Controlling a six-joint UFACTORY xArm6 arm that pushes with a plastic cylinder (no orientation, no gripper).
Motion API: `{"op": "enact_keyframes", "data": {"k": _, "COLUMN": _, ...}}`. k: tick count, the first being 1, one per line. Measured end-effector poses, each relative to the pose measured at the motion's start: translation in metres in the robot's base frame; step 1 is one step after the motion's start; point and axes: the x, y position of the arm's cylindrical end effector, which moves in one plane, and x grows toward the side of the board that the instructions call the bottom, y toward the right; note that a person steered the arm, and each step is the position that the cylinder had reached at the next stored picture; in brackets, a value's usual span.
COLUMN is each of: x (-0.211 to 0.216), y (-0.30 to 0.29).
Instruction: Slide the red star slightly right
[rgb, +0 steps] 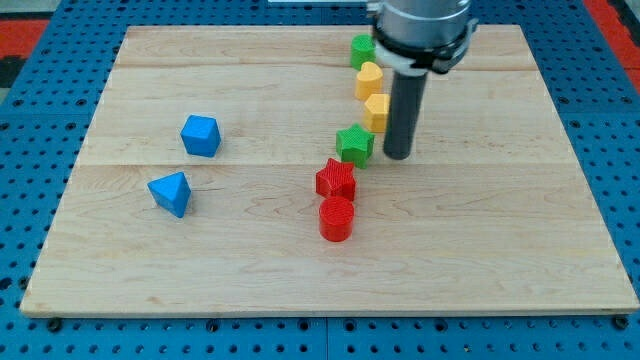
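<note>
Red cylinder (336, 219) nearest, touching red star (336, 180). Tip (397, 156) beside green star (354, 144), right of red star. No pincer. Push not started.

You've got just one view here, looking down at a slant from above the near edge of the wooden board (300, 290). It faces across towards the far edge at the view's top. It sits near enough that the board fills almost the whole frame, with only a rim of blue perforated table (30, 200) showing round it. The arm's upper body is cut off at the view's top.
</note>
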Motion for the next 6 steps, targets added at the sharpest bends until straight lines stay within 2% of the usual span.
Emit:
{"op": "enact_keyframes", "data": {"k": 1, "x": 0.081, "y": 0.097}}
{"op": "enact_keyframes", "data": {"k": 2, "x": 0.191, "y": 0.075}}
{"op": "enact_keyframes", "data": {"k": 3, "x": 0.198, "y": -0.067}}
{"op": "enact_keyframes", "data": {"k": 4, "x": 0.154, "y": -0.192}}
{"op": "enact_keyframes", "data": {"k": 5, "x": 0.082, "y": -0.166}}
{"op": "enact_keyframes", "data": {"k": 6, "x": 0.057, "y": -0.13}}
